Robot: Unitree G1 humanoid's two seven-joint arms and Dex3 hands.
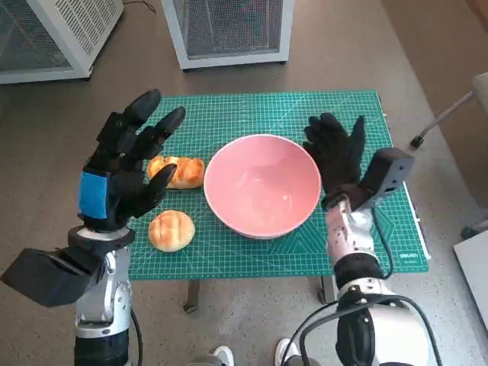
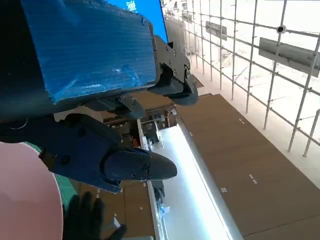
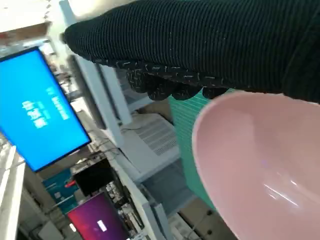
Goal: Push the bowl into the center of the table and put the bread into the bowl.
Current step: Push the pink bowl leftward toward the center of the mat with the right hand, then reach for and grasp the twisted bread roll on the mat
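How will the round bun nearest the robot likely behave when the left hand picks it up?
The round bun looks puffy, so it is probably light and soft and may dent under a firm grip. Its domed shape could let it roll if nudged. The left hand hovers open above it.

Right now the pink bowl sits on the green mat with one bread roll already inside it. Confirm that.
Not quite: the pink bowl on the green mat is empty. The head view shows both bread rolls lying on the mat beside it, on the left hand's side.
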